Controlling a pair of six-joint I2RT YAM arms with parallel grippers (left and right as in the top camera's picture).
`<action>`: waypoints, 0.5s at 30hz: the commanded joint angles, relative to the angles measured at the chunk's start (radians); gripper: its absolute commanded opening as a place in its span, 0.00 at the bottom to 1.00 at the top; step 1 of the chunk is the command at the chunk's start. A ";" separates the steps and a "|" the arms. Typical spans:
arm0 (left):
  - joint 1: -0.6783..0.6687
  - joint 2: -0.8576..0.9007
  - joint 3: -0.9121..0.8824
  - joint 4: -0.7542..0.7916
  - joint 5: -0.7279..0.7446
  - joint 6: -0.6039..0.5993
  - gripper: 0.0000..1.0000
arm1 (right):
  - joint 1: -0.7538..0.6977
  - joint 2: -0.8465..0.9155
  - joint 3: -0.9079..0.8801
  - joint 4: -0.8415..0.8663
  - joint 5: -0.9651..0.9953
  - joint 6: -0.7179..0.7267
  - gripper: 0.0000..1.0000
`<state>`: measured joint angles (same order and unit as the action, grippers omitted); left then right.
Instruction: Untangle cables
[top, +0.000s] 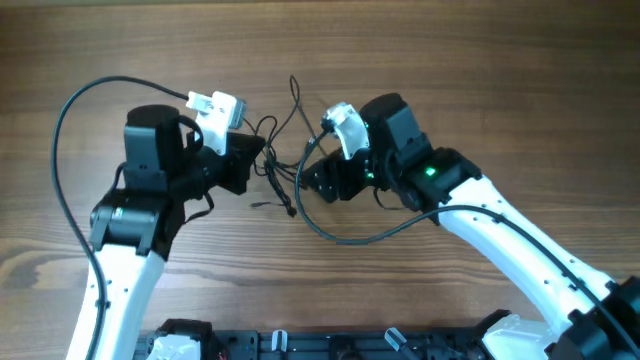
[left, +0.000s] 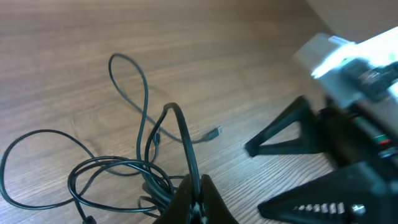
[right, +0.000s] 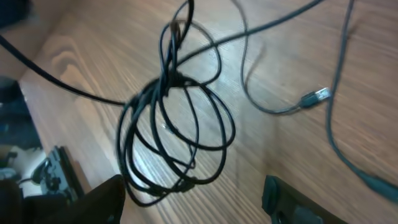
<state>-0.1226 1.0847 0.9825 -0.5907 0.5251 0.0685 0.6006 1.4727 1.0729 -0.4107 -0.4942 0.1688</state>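
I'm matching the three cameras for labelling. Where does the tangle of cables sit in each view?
Overhead: cables at centre, between left gripper and right gripper.
Left wrist: cables lower left, one strand rising into the shut left gripper at the bottom edge.
Right wrist: cables centre-left, coiled in loops.
Shared landmark: loose plug, right of the coil in both wrist views; small plug ends show just below the tangle overhead.
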 joint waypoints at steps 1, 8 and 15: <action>0.003 -0.056 0.000 0.006 0.024 -0.007 0.04 | 0.002 0.027 -0.036 0.069 -0.277 -0.037 0.74; 0.003 -0.056 0.000 0.013 0.024 -0.062 0.04 | 0.067 0.039 -0.039 0.090 -0.283 -0.035 0.68; 0.003 -0.056 0.000 0.026 0.025 -0.171 0.04 | 0.167 0.156 -0.039 0.214 -0.035 0.025 0.47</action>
<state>-0.1226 1.0397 0.9825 -0.5751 0.5255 -0.0330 0.7441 1.5700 1.0363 -0.2546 -0.6178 0.1581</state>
